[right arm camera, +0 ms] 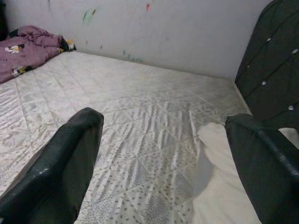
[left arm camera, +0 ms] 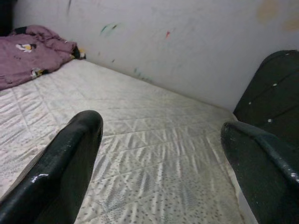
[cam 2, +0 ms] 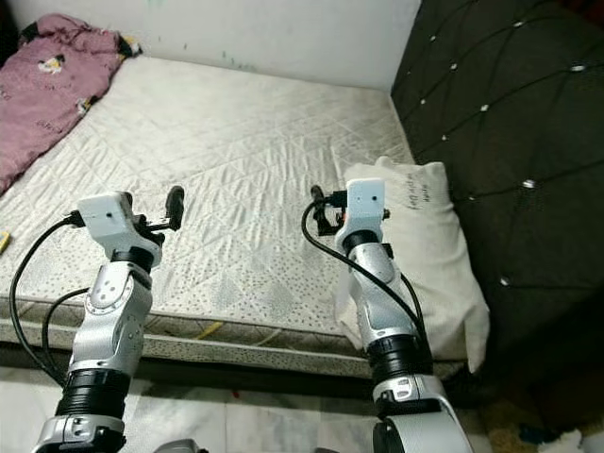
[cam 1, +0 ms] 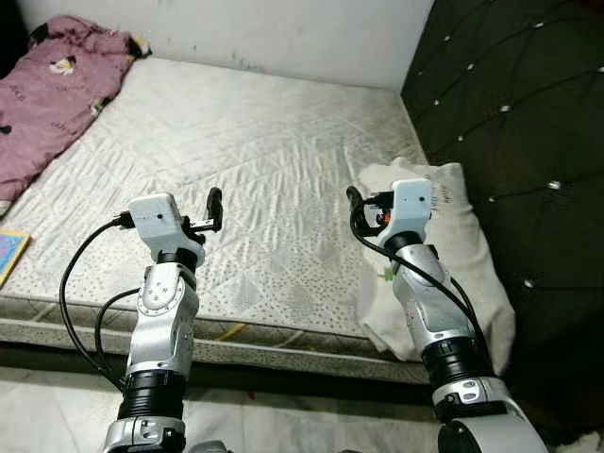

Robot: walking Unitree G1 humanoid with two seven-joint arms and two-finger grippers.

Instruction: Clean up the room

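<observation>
A white pillow [cam 1: 444,255] lies rumpled on the quilted mattress [cam 1: 255,160] beside the black headboard [cam 1: 528,142]; left gripper [left arm camera: 161,154] and right gripper [right arm camera: 163,158] hover spread wide, empty; a crumpled pink blanket [cam 1: 47,94] sits far off.

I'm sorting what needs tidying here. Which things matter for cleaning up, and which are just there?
To tidy: pink blanket heaped at the mattress's far left corner; white pillow by the headboard; book at the left edge.
Just there: mattress, black headboard, wall.

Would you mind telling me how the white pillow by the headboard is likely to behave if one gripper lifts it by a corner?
The white pillow looks soft and creased, so it would probably sag. It seems light. Overhanging the mattress edge, it might slide off.
</observation>
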